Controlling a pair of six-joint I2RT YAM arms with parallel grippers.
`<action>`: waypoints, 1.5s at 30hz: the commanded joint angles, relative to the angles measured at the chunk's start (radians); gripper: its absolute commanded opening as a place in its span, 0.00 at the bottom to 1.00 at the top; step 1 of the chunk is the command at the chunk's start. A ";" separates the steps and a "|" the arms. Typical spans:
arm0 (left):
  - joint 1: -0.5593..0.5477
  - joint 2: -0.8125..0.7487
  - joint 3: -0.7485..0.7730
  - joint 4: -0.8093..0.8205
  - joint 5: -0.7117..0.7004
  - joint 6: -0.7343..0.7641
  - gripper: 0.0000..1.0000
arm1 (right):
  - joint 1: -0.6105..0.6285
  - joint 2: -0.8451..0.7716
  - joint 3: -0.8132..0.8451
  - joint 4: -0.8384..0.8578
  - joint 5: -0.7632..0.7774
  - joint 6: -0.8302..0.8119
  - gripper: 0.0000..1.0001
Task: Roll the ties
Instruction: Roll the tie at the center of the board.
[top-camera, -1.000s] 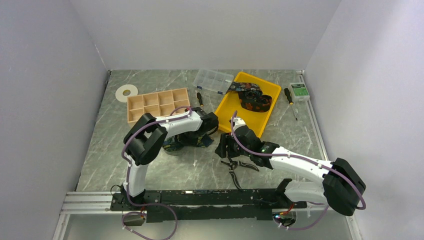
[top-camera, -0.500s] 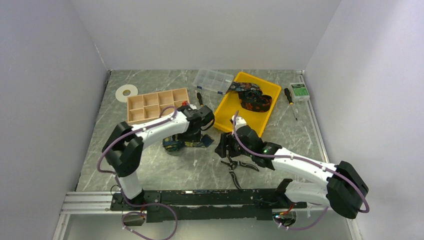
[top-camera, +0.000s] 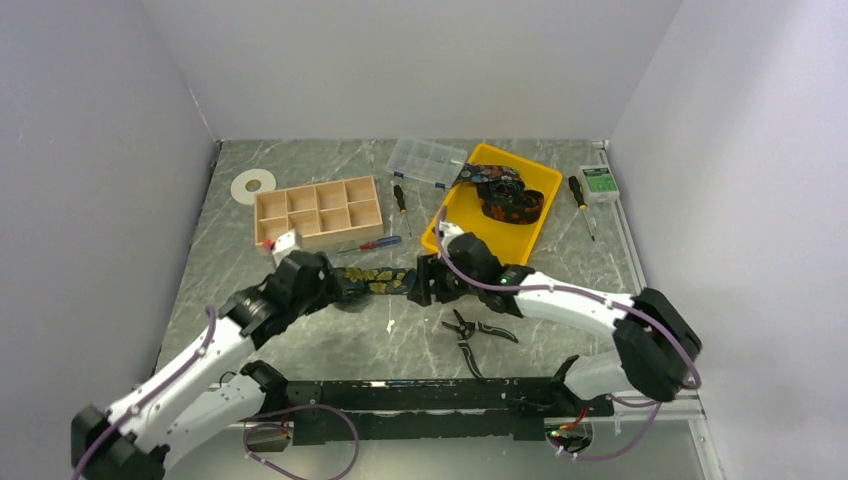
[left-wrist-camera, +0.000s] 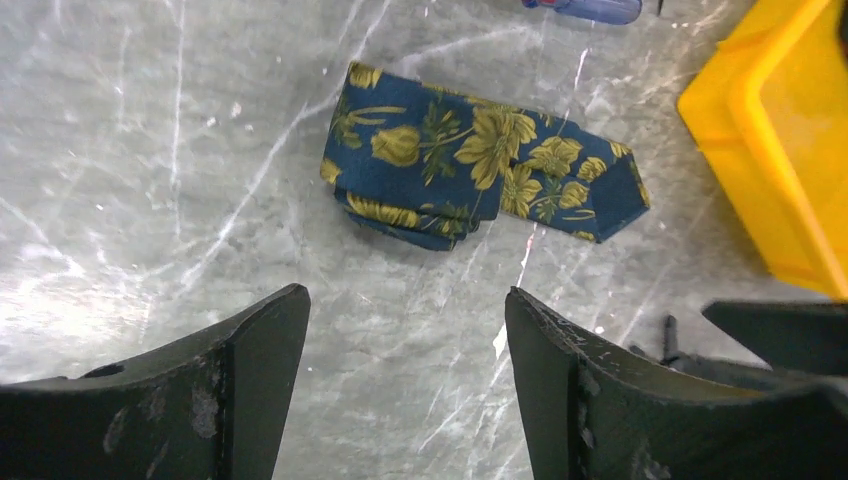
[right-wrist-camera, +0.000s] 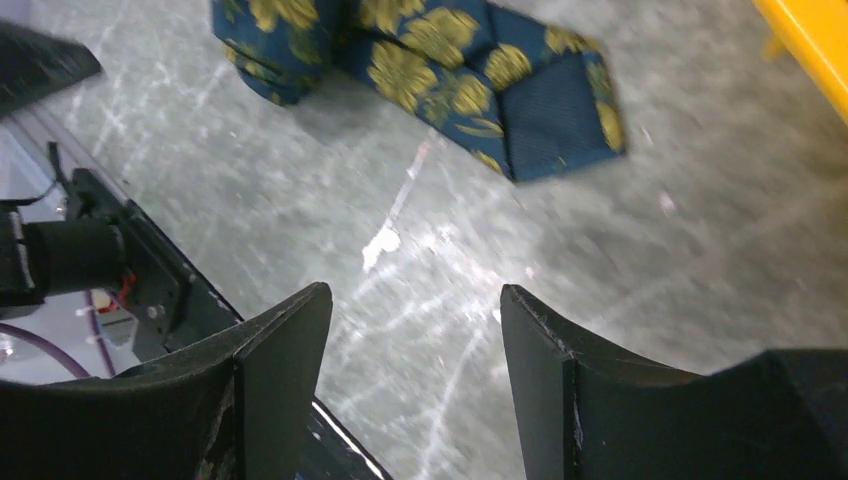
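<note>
A navy tie with yellow flowers (top-camera: 378, 280) lies loose on the marble table, its left part folded into a thick wad and its pointed end stretched right (left-wrist-camera: 470, 170) (right-wrist-camera: 430, 60). My left gripper (top-camera: 335, 287) sits just left of the wad; in the left wrist view it (left-wrist-camera: 405, 310) is open and empty, a short way back from the cloth. My right gripper (top-camera: 418, 285) is at the tie's pointed end, also open and empty (right-wrist-camera: 415, 300). More dark patterned ties (top-camera: 505, 195) lie coiled in the yellow tray (top-camera: 470, 218).
Black-handled pliers (top-camera: 478, 330) lie near the front rail. A wooden compartment box (top-camera: 318, 210), a clear plastic box (top-camera: 427, 160), a white disc (top-camera: 253, 185), screwdrivers (top-camera: 372, 243) (top-camera: 400, 195) (top-camera: 580, 200) and a green box (top-camera: 600, 180) sit further back.
The left arm has swung back toward the near left, uncovering the tie. The right gripper has moved from above the pliers up to the tie's right end.
</note>
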 joint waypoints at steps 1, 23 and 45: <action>0.067 -0.190 -0.199 0.225 0.182 -0.088 0.76 | 0.012 0.122 0.156 0.086 -0.077 -0.027 0.66; 0.140 -0.324 -0.211 0.108 0.021 -0.125 0.72 | 0.034 0.566 0.344 0.042 0.251 -0.047 0.50; 0.146 -0.334 -0.328 0.080 0.387 -0.143 0.36 | 0.057 0.437 0.391 -0.010 0.167 -0.092 0.58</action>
